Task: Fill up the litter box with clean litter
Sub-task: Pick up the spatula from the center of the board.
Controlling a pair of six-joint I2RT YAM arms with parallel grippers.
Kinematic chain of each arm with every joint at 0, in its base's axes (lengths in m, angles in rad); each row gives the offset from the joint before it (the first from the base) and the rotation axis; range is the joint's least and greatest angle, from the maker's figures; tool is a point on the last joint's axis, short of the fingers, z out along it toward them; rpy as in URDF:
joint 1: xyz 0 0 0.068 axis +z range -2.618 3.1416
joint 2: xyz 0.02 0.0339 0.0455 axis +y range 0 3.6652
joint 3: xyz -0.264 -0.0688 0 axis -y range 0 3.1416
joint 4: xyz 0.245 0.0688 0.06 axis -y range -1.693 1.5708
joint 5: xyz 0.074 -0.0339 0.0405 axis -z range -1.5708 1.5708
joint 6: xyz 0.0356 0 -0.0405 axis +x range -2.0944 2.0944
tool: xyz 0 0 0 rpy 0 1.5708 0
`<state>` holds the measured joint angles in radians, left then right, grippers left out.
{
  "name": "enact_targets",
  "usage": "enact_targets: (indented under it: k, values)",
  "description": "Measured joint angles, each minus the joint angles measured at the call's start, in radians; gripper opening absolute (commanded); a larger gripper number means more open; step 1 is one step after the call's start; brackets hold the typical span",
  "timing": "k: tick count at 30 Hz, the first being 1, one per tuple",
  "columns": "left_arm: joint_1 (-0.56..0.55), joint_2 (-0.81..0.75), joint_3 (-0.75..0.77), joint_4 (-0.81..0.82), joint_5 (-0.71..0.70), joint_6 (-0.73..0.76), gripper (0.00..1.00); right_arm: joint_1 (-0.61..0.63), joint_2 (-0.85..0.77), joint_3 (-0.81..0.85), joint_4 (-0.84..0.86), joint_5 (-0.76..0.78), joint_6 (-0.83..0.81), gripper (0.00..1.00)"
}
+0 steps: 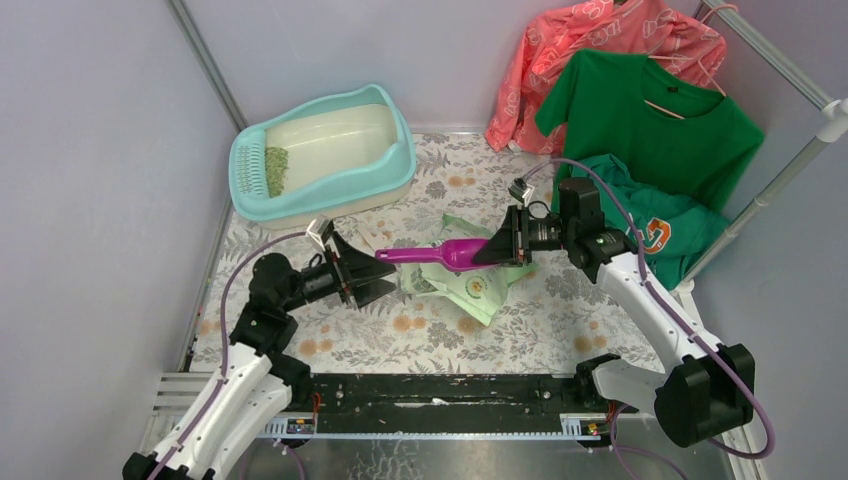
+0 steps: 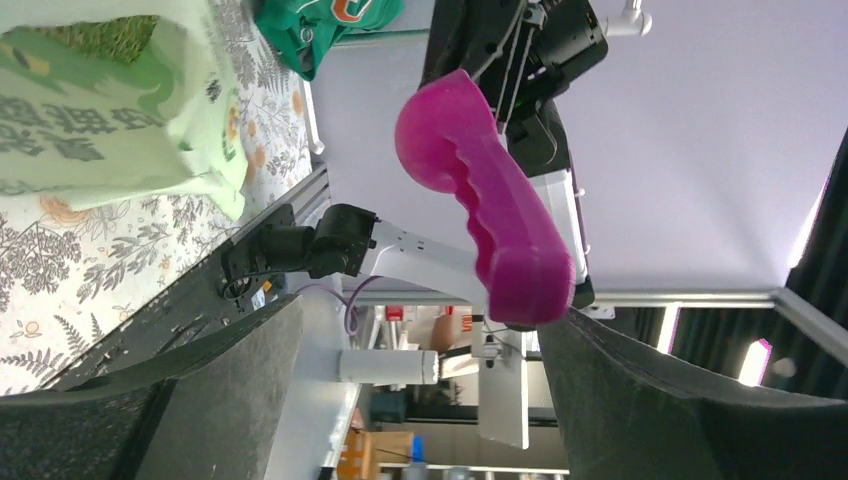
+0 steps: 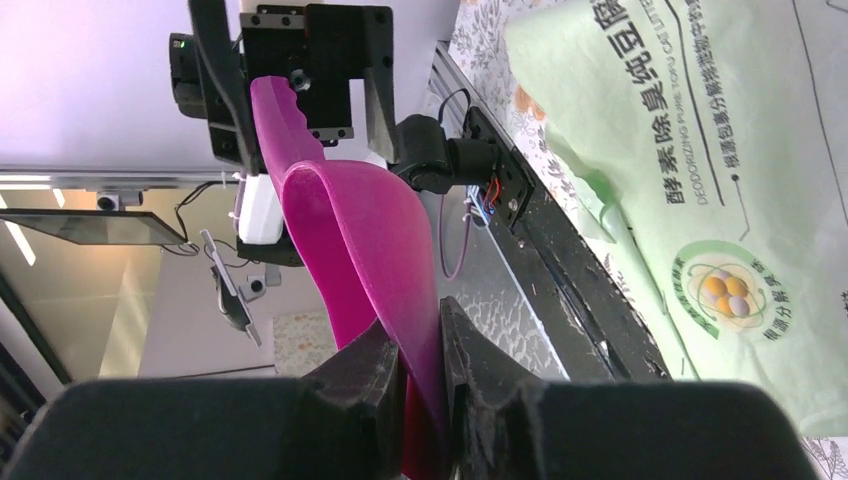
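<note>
Since only a patch of clean litter (image 1: 276, 171) lies in the litter box (image 1: 404, 150) at eleven o'clock, we judge filling barely begun; right end effector (image 1: 492, 250) clamps the purple scoop (image 1: 440, 254), left end effector (image 1: 380, 272) gapes wide.

Printed along bag (image 3: 700, 150): large Chinese "酵素除臭纯豆", beside it "DEODORIZING PURE TOFU CAT LIT", cut off. Smaller Chinese lines too fine to read. Orange-white mark on teal shirt (image 1: 650, 215), illegible.
</note>
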<state>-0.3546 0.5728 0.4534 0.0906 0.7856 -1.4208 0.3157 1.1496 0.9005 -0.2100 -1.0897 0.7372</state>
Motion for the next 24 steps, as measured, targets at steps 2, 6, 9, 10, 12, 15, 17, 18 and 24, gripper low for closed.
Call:
enact_targets:
  k: [2,6,9,10,12,15,17,18,24]
  values:
    - [-0.002,0.002,-0.044,0.032,-0.008,-0.046,0.92,0.000,0.000,-0.022,0.012,0.000,-0.001,0.00]
    - [-0.005,0.019,-0.083,0.070,-0.019,-0.108,0.92,0.000,0.007,-0.049,0.013,0.008,-0.019,0.00]
    - [-0.005,0.029,-0.083,0.099,-0.035,-0.132,0.92,0.003,0.020,-0.055,0.009,0.009,-0.036,0.00]
    - [-0.005,0.031,-0.083,0.108,-0.039,-0.138,0.92,0.006,0.025,-0.055,0.009,0.010,-0.044,0.00]
    - [-0.005,0.037,-0.083,0.122,-0.046,-0.146,0.92,0.014,0.033,-0.055,0.006,0.016,-0.058,0.00]
    - [-0.005,0.052,-0.083,0.140,-0.053,-0.156,0.91,0.031,0.045,-0.055,0.005,0.027,-0.070,0.00]
    - [-0.005,0.059,-0.083,0.143,-0.057,-0.159,0.87,0.041,0.050,-0.055,0.005,0.031,-0.072,0.00]
    - [-0.005,0.061,-0.083,0.143,-0.058,-0.159,0.83,0.046,0.051,-0.055,0.005,0.033,-0.072,0.00]
    - [-0.017,0.073,-0.083,0.163,-0.069,-0.167,0.59,0.072,0.071,-0.055,0.022,0.035,-0.070,0.00]
